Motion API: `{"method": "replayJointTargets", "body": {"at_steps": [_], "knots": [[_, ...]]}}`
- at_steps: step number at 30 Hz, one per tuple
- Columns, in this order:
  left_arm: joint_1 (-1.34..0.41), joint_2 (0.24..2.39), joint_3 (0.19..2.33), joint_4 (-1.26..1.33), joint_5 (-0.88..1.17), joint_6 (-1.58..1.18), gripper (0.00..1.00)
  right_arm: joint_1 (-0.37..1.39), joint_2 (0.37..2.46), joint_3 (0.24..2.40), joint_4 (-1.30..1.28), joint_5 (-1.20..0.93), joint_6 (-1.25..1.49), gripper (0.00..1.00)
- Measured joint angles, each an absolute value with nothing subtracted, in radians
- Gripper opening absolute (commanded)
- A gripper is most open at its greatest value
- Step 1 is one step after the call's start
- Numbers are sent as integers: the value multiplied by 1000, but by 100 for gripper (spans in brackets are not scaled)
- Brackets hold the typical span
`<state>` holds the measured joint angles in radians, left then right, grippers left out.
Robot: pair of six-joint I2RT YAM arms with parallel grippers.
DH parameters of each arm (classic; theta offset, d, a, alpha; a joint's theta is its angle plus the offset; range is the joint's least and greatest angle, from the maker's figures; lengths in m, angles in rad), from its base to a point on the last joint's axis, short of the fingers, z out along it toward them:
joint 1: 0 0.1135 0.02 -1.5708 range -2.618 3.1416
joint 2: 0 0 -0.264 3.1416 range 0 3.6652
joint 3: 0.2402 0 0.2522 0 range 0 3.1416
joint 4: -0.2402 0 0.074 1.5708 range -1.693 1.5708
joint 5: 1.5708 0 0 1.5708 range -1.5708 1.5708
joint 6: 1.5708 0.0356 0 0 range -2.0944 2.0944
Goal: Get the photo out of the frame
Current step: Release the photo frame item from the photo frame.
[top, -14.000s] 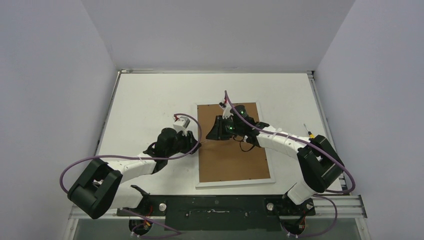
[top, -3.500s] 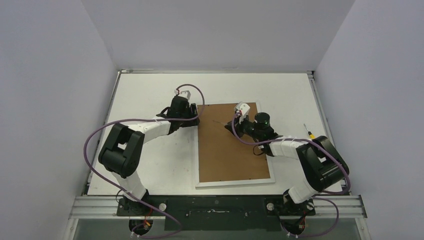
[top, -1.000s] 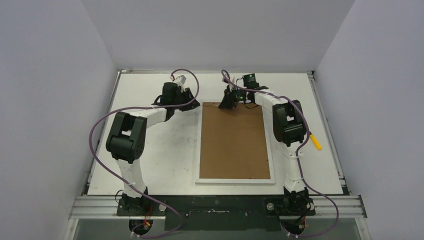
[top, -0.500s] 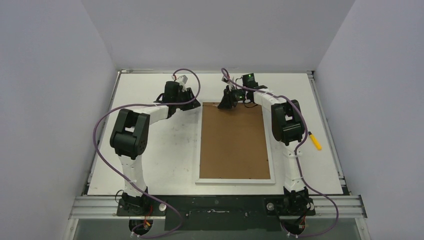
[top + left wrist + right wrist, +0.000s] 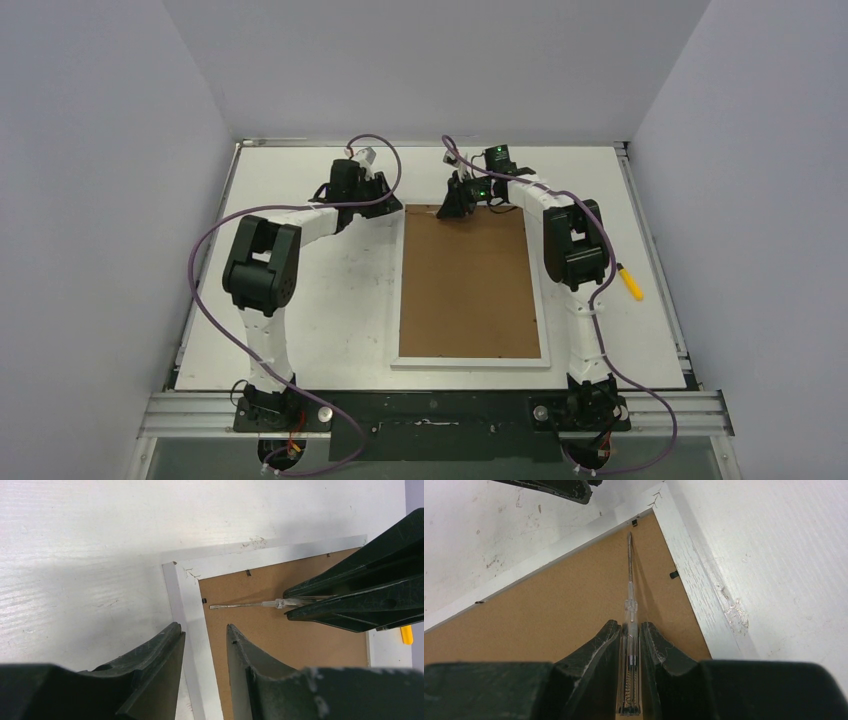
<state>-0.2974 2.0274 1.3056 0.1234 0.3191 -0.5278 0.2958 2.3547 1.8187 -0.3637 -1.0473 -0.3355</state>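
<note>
A: Since the frame (image 5: 470,361) is laid face down on the table (image 5: 320,300), with the brown backing board (image 5: 470,285) up, where is the photo to be looked for?

B: It is not seen in any view. It is judged to be shut in beneath the board, so nothing can be lifted out until the small black tabs are bent back.

A: What is held, and by which gripper?

B: A thin clear-handled screwdriver (image 5: 629,580) is clamped between the fingers of the right gripper (image 5: 629,627). Its blade is pointed at the tab (image 5: 634,523) by the frame's 11 o'clock corner. Nothing is held by the left gripper (image 5: 202,630). Its fingers are set apart, one over the table and one over the board, with the white border between them. Whether the border is touched cannot be told.

A: How is this step to be done well?

B: The blade tip should be slid flat along the board and under the tab. The tab should then be levered up and back toward the border, gently, so that the board is not gouged. The frame is likely to be shoved across the smooth table by that push, so the corner should first be pinned or blocked by the left gripper. The same care is called for at the second tab (image 5: 674,574), on the 12 o'clock border. A small yellow thing (image 5: 631,283) is seen at the frame's 3 o'clock, well apart, and need not be touched.
</note>
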Motion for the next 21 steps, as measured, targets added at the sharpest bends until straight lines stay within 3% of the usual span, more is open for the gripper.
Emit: {"method": "replayJointTargets", "body": {"at_steps": [21], "knots": [[-297, 2061, 1327, 117, 322, -536, 34, 294, 2386, 1852, -353, -1055, -271, 5]]}}
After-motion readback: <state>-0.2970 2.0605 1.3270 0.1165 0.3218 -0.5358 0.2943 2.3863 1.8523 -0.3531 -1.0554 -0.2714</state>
